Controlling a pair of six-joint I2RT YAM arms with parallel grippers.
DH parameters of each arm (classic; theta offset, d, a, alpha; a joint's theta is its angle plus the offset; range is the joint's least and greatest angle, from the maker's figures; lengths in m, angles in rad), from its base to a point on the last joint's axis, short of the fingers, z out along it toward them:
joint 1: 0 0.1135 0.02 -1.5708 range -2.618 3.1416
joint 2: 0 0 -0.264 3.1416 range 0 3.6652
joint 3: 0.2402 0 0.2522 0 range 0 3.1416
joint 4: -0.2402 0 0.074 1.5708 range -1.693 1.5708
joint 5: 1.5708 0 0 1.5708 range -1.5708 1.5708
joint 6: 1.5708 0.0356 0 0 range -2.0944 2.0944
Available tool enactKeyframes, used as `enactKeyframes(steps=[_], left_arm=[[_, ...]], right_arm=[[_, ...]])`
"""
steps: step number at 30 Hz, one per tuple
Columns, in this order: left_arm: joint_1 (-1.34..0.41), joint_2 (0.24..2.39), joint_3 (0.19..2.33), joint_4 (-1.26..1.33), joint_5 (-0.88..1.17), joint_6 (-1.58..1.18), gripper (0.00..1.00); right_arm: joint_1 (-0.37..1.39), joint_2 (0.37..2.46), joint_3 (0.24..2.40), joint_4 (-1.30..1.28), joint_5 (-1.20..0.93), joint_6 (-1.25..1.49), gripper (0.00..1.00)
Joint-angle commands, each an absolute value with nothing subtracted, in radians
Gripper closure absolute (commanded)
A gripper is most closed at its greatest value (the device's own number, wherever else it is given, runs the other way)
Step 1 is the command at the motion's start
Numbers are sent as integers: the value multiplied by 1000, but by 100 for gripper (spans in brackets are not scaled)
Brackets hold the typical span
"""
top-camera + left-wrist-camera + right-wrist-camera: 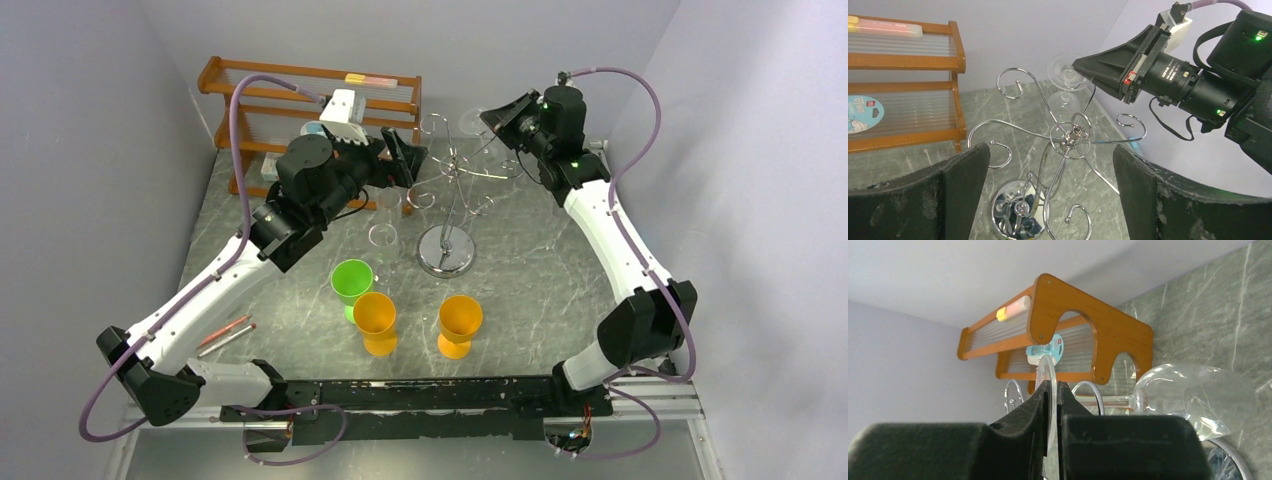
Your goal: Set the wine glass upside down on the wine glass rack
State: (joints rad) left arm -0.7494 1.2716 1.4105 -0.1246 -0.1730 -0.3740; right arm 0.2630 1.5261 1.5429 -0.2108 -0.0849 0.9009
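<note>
Nearly there: wine glass [1193,395] inverted beside the wine glass rack [1070,134], foot pinched by right end effector [1053,395]. Left end effector [1050,167] spread wide, empty. Likely remaining: seat stem, release.

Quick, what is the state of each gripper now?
Left gripper: open, holding nothing.
Right gripper: closed on the foot of the wine glass.

Overhead, wrist views sharing rack [446,262]

end effector [1054,390] pinching wine glass [1193,395], wooden shelf [1083,315]
</note>
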Motion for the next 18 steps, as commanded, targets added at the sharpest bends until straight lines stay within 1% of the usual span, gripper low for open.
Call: enactKeyframes(steps=[1, 3, 8, 12, 18], left_arm=[[-743, 1239, 1399, -135, -184, -375, 3], [-744, 1234, 1398, -137, -190, -374, 3], [-744, 1218, 1390, -138, -221, -379, 6], [-744, 1210, 1388, -137, -250, -367, 6], [-744, 1193, 1371, -158, -278, -376, 4]], right_arm=[[261, 1529, 1594, -199, -132, 885, 87], [261, 1529, 1608, -231, -123, 882, 81], [261, 1525, 1648, -314, -82, 864, 59], [261, 1521, 1680, -380, -53, 848, 50], [261, 1514, 1752, -527, -3, 786, 42]])
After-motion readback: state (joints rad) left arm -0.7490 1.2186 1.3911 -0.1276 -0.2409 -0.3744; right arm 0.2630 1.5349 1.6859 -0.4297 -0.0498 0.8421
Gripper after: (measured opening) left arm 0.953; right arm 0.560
